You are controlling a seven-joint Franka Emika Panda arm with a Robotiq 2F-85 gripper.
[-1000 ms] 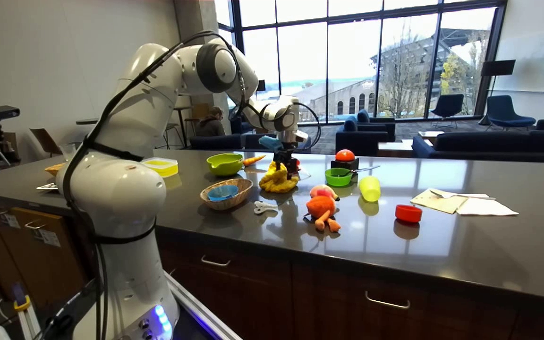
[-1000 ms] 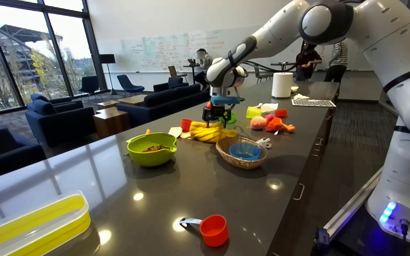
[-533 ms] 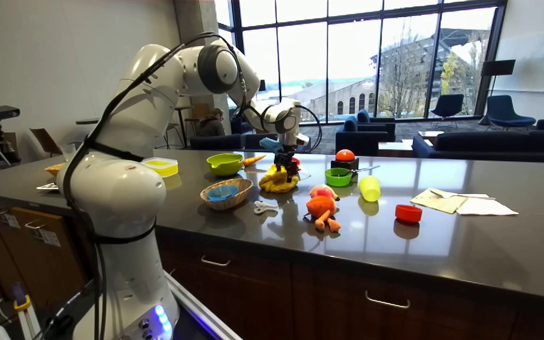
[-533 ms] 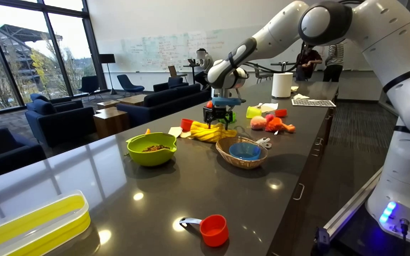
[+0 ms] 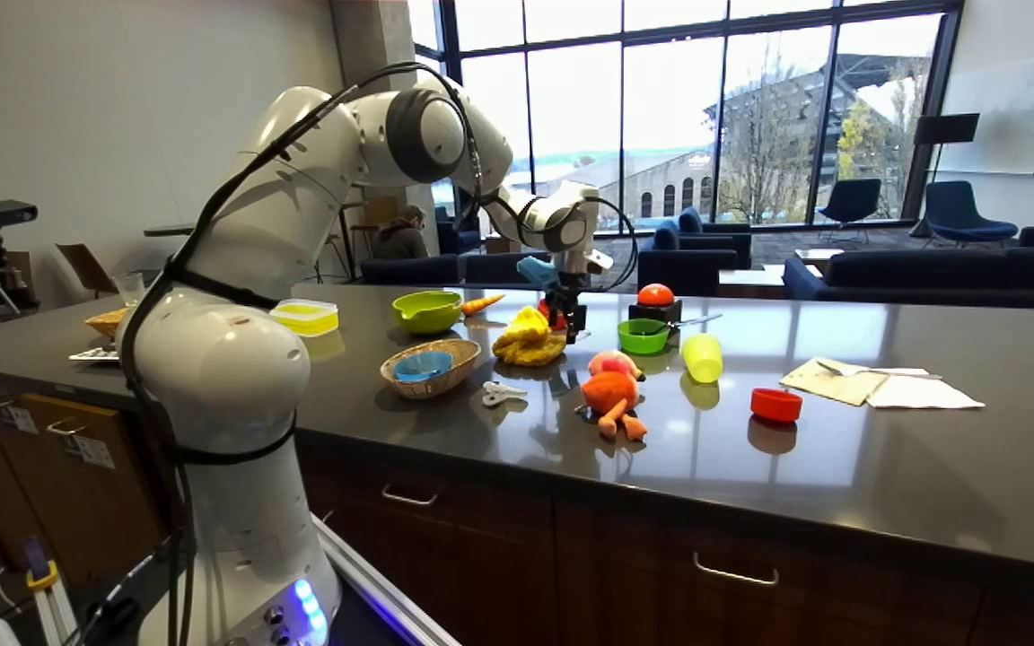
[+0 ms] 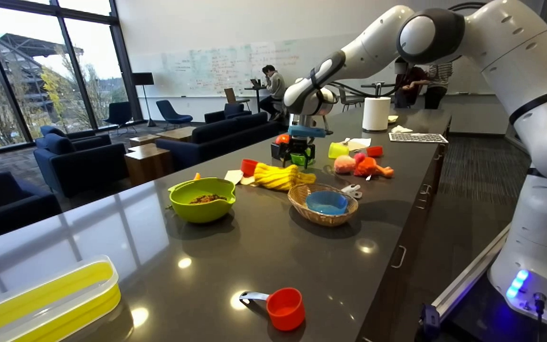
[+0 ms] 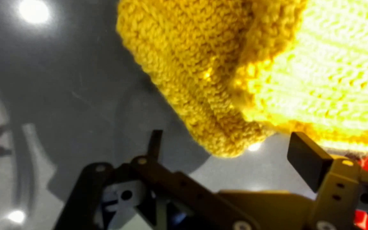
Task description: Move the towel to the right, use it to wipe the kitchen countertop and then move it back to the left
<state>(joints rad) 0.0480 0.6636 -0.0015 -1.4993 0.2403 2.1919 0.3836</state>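
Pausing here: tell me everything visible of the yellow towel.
The yellow towel looks knitted and soft, ribbed in places, one fold glaring bright in the wrist view. It lies bunched in a heap on the dark countertop. The open pincer is beside it, not holding it. Whether the nearby red cup touches it, I cannot tell.

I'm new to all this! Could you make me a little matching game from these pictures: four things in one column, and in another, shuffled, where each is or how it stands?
Things:
1. small translucent blue bowl
2. bright-yellow knitted towel
3. black two-fingered robot gripper
4. round orange-red object

Places or states:
A. on top of a black block
B. open, gripping nothing
C. inside an oval brown woven basket
D. lying bunched on the dark glossy countertop

Right pairs: 1-C; 2-D; 3-B; 4-A
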